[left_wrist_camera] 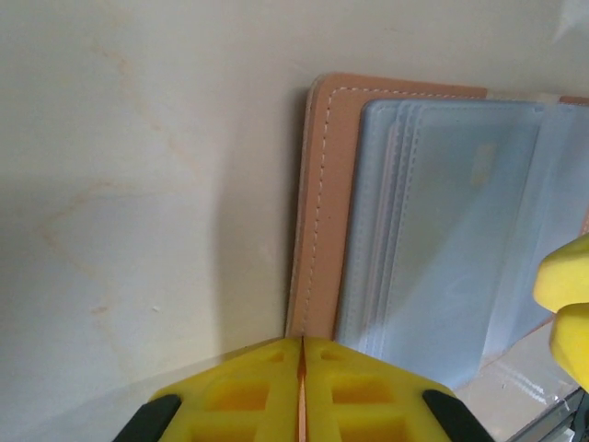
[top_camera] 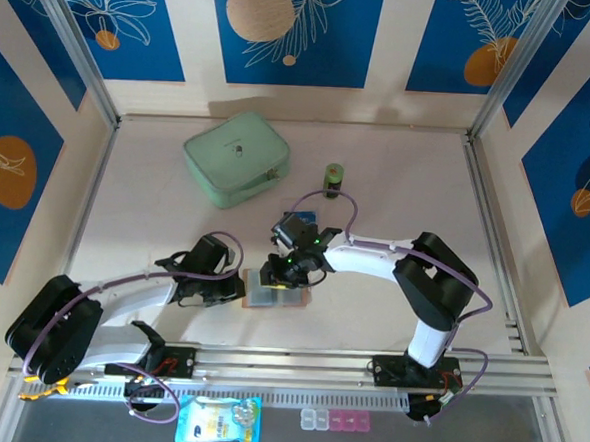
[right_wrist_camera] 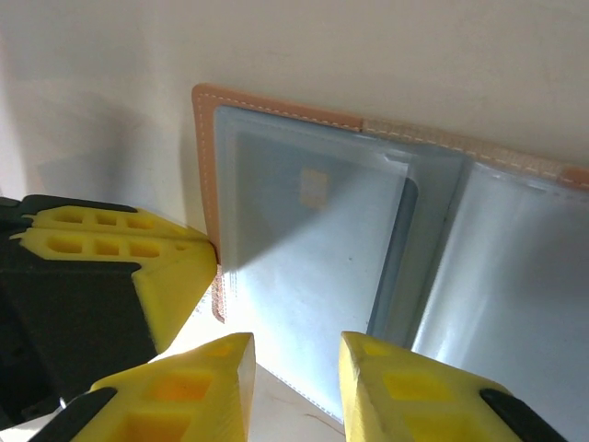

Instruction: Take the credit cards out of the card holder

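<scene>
Item: card holder (top_camera: 288, 301), open flat, near-centre of counter (top_camera: 395, 217), long axis left-right. Left tool (left_wrist_camera: 302, 348) clenched on its left edge. Right tool (right_wrist_camera: 296, 364) released, astride the pocketed credit card (right_wrist_camera: 308, 244), nearer.

Pale table (top_camera: 397, 187) with open card holder (top_camera: 270, 300), mint-green zip case (top_camera: 236, 160), small green jar (top_camera: 334, 177).

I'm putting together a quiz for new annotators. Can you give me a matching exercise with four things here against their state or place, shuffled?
Things:
1. left gripper
2. right gripper
3. card holder
4. mint-green zip case

States:
a. closed, at the far side
b. lying open, pockets up
c. fingers apart
d. clamped shut on a leather edge

Pairs: 1-d; 2-c; 3-b; 4-a
</scene>
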Robot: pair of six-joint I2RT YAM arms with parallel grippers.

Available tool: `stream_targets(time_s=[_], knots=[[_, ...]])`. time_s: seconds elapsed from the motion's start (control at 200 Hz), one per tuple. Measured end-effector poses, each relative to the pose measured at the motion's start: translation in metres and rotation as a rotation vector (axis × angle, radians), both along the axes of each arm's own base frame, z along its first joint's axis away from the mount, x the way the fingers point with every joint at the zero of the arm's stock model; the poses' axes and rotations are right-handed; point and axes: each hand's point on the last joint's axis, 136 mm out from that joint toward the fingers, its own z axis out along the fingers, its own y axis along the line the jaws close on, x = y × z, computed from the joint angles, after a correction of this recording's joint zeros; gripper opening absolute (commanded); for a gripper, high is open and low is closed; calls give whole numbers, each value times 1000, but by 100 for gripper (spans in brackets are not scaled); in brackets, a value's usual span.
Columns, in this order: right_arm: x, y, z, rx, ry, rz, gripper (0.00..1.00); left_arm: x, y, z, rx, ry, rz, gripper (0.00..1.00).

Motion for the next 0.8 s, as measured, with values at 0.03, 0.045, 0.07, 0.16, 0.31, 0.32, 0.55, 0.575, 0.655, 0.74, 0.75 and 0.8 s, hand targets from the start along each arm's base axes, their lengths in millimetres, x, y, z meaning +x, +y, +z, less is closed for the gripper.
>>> stream_targets(time_s=[0.03,0.045,0.07,0.16,0.31,0.32,0.55,0.575,0.655,0.74,0.75,0.8], knots=[[0,1,-1,2,2,1,31,0,0,0,1,-1,1,10],[0,1,-1,2,2,1,30,0,0,0,1,-1,1,10],[0,1,-1,3,4,-1,31,0,0,0,2,-2,1,10],[0,4,-4,9,11,-1,30,0,1,0,5,-3,3,10],[-2,5,-9,7,28,2,29,0,2,0,9,-2,4,10],[-2,5,-10,7,29,2,29,0,2,0,10,-1,4,10],[-3,7,-14,7,33,8,29,-2,4,0,17,1,3,10],[-3,7,-14,7,33,8,29,-2,4,0,17,1,3,10],[-3,7,-14,3,34,8,28,-2,4,0,18,-1,-1,10],[-3,5,-16,-8,35,5,28,-2,4,0,19,-5,-7,10],[-4,5,-16,-9,35,5,28,-2,4,0,19,-5,-7,10],[-3,3,-17,-23,34,1,27,-2,4,0,19,-6,-8,10]])
